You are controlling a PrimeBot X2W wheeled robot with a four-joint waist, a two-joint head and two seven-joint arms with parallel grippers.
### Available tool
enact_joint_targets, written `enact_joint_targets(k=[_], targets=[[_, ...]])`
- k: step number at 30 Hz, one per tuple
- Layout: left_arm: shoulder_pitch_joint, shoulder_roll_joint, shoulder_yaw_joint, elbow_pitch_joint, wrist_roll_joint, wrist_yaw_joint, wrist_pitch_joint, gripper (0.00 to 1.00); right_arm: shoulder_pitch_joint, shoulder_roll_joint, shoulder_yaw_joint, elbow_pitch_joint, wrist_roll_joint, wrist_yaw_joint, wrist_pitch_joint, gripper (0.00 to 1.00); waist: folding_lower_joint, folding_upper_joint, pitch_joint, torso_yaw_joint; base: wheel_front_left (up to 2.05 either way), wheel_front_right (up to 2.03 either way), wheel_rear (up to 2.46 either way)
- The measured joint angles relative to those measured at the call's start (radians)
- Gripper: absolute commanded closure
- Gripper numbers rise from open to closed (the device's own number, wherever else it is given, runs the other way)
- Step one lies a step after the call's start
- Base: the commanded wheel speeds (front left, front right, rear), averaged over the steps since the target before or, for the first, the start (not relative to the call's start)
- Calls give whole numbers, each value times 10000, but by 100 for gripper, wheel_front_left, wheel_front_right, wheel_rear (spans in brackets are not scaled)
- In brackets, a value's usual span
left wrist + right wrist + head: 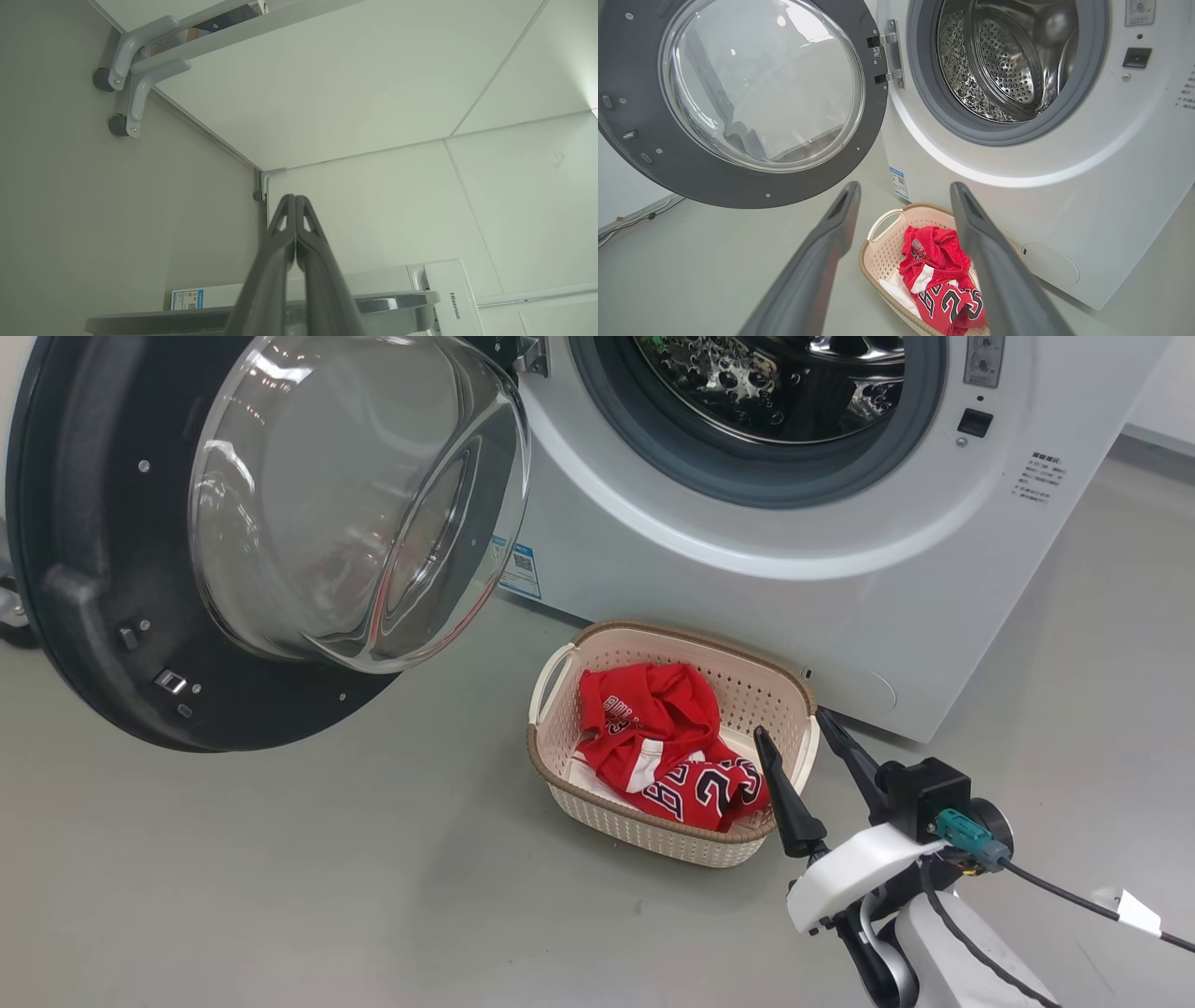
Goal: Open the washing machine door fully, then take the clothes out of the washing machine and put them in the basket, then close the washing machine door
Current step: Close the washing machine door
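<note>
The washing machine [840, 569] stands with its round door [103, 569] swung wide open to the left; the door [738, 186] hangs on its hinge beside the bare steel drum [1004, 65]. The red clothes [667, 747] lie crumpled in the cream basket [644, 835] on the floor in front of the machine. My right gripper [794, 723] is open, with nothing between its fingers, just right of and above the basket's right rim. In the right wrist view the right gripper [903, 189] frames the basket [882, 261] and clothes [943, 280]. My left gripper [295, 200] is shut on nothing, pointing at a white wall.
Grey floor [280, 877] spreads left of and in front of the basket. The open door overhangs the floor at the left. A cable [1064, 891] trails from my right wrist. White panels and a wheeled frame [126, 74] show in the left wrist view, with the machine's top [448, 298] below.
</note>
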Motion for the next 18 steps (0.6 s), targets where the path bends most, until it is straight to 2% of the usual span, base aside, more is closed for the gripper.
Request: enact_joint_targets(k=[18], targets=[[-603,-58,-606,786,-13,65,920,100,201,2,-2,-69,73,-125,0,0,0,0,-39,-38,0,0,0]])
